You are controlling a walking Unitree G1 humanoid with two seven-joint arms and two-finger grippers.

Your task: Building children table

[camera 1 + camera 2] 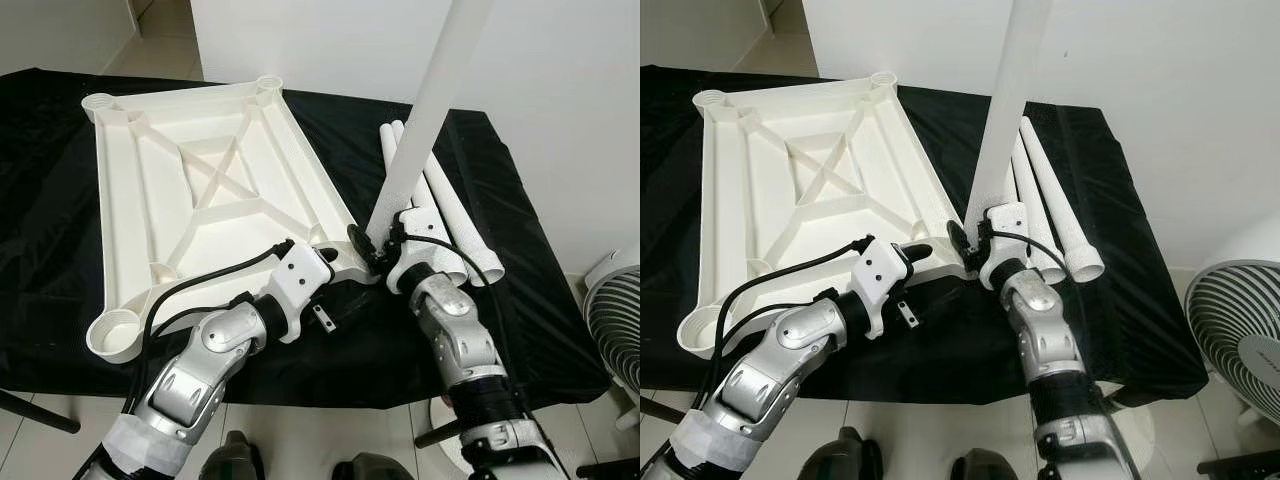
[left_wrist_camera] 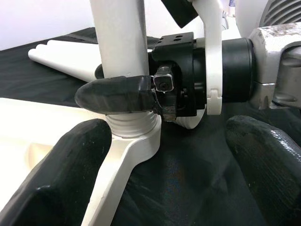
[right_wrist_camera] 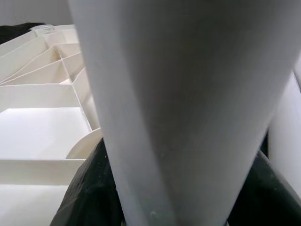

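white plastic tabletop (image 1: 210, 190) is lying upside down on the black cloth (image 1: 60, 250), ribbed underside up, a round leg socket at each corner. moving right, the left gripper (image 1: 345, 262) is reaching in at the near right corner of the tabletop, its two black fingers (image 2: 70, 174) spread apart in the left wrist view, holding nothing, one on each side of the corner socket (image 2: 134, 136). next over, the upright leg (image 1: 430, 110) is standing in that socket, threaded end seated at the collar, tilting a little to the right as it rises. the right gripper (image 1: 385, 245) is clamping that leg low down, just above the socket, black fingers pressed on either side. further right, the spare legs (image 1: 455, 225) are lying side by side on the cloth. at the far right edge, a white fan (image 1: 615, 320) is standing on the floor.
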